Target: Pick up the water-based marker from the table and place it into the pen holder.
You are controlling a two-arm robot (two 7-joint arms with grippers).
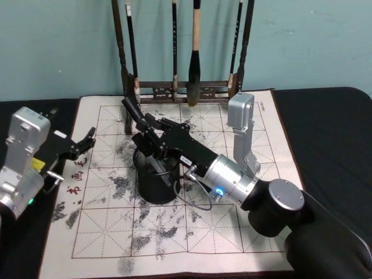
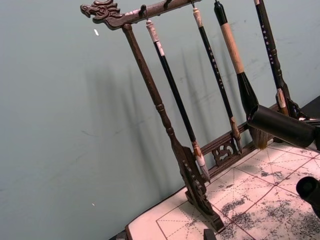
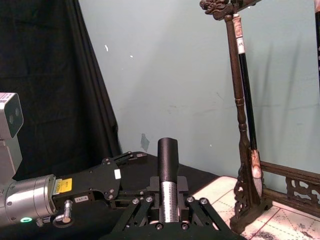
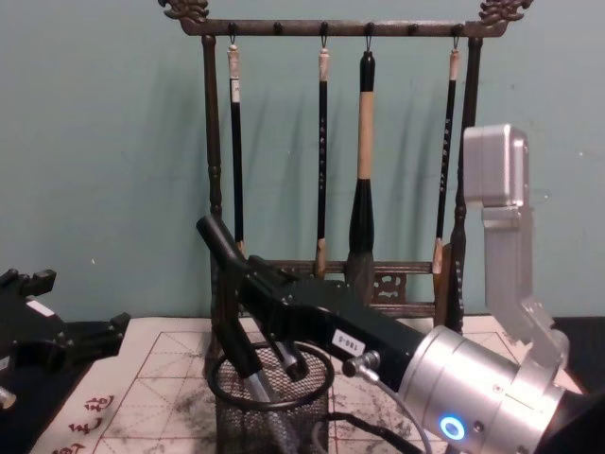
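A black-draped counter (image 1: 325, 116) carries an ink-blotched grid mat (image 1: 256, 232) before a teal wall (image 1: 58, 46). The right pincer (image 1: 152, 145) grips the water-based marker (image 4: 232, 303) tilted, its lower end inside the pen holder (image 1: 154, 187). The left pincer (image 1: 81, 145) hovers open and empty at the mat's left edge.

text: red brush characters showing on the practice mat (image 1: 174, 221) near its left edge, illegible | small white labels sitting on both grippers, print too small to read

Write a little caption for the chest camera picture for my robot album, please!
Right gripper lowers the marker into the pen holder, before the brush rack.
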